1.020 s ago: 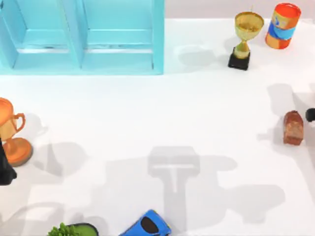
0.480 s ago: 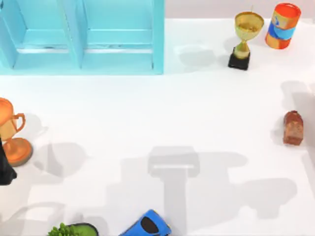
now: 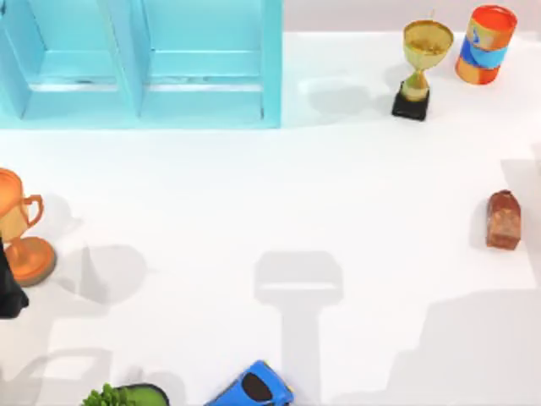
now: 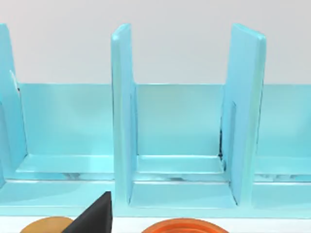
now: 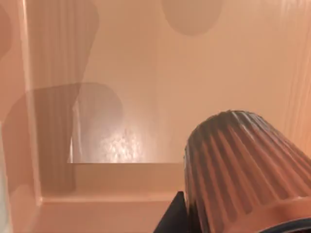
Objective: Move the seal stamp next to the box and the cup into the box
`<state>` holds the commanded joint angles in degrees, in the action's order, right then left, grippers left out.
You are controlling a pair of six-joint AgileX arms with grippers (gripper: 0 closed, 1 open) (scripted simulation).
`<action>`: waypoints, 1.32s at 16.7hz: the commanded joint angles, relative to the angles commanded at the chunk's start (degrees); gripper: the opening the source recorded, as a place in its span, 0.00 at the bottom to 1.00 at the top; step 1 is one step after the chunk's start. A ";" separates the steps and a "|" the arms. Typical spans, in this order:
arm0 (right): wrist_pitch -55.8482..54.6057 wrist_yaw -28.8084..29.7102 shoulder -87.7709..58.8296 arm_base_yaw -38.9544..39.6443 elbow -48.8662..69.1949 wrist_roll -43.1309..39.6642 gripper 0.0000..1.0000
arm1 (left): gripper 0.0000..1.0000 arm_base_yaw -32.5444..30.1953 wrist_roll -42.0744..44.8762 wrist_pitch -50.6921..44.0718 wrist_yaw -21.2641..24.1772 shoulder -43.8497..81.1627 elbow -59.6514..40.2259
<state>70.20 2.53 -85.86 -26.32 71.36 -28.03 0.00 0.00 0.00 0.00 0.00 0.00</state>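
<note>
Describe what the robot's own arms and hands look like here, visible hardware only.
Little hardware is in frame. The left hand appears as a plain matte black block at the top view's left edge, by the orange trophy; the left wrist view catches a black wedge-shaped finger tip. The right wrist view has a black part beside the ribbed cup. No cables or markings visible.

A white table [image 3: 338, 194] under bright light, soft shadows, with a pale wall behind.

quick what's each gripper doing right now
Left gripper: parked by the orange trophy, cannot be told.
Right gripper: holding the cup inside the box.
</note>
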 joint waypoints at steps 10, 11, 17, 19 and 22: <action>-0.92 -2.35 1.02 -7.97 -5.33 -5.69 0.00 | 1.00 0.00 0.00 0.00 0.00 0.00 0.00; -0.84 -2.27 0.89 -7.71 -5.16 -5.59 0.00 | 1.00 0.00 0.00 0.00 0.00 0.00 0.00; -7.41 -2.62 -0.24 -7.97 -10.45 -5.76 0.00 | 1.00 0.00 0.00 0.00 0.00 0.00 0.00; -11.22 -2.53 -1.17 -7.92 -13.25 -5.69 0.00 | 1.00 0.00 0.00 0.00 0.00 0.00 0.00; -15.52 -2.37 -2.30 -7.81 -16.58 -5.51 0.00 | 1.00 0.00 0.00 0.00 0.00 0.00 0.00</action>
<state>54.68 0.16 -88.16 -34.12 54.78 -33.55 0.00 0.00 0.00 0.00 0.00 0.00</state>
